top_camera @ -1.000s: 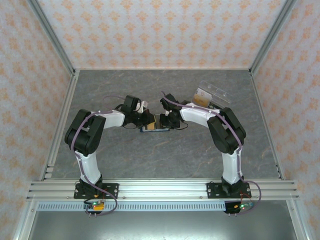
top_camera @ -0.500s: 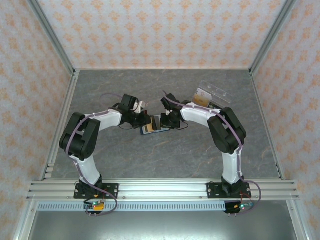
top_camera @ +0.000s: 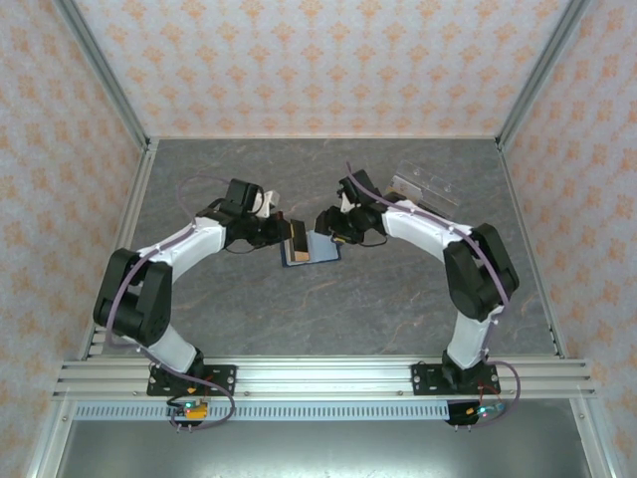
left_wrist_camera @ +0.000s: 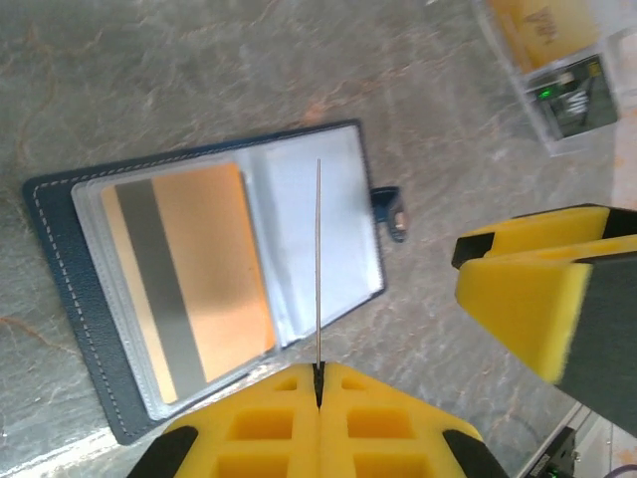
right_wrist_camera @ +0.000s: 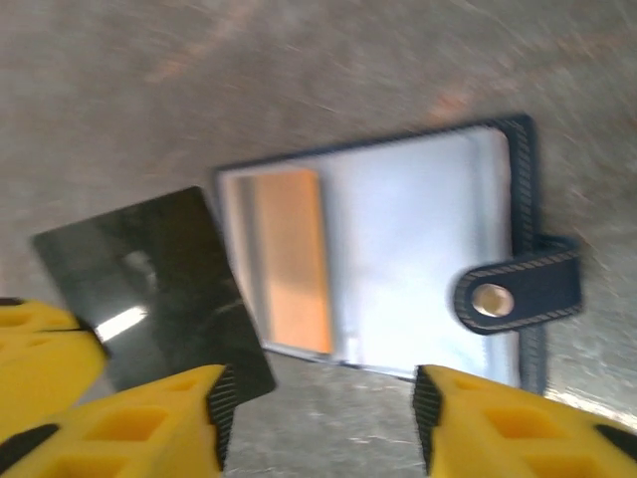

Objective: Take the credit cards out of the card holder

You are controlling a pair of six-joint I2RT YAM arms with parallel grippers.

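The card holder (top_camera: 320,251) lies open on the table, a navy wallet with a snap tab (right_wrist_camera: 518,289). An orange credit card (left_wrist_camera: 194,279) with a grey stripe sits in its left sleeve; the right sleeve looks blank. My left gripper (left_wrist_camera: 318,370) is shut on another credit card (left_wrist_camera: 318,259), seen edge-on as a thin line above the holder. That card's face looks dark in the right wrist view (right_wrist_camera: 149,289). My right gripper (right_wrist_camera: 318,418) is open above the table at the holder's edge, with nothing between its fingers. In the top view the left gripper (top_camera: 286,235) and right gripper (top_camera: 329,227) flank the holder.
A clear plastic box (top_camera: 423,184) holding other cards stands at the back right, also in the left wrist view (left_wrist_camera: 552,60). The patterned walls and metal rails (top_camera: 129,249) bound the grey table.
The left gripper has drawn a card out of the holder and lifted it leftward. The right gripper has opened and pulled back a little from the holder.
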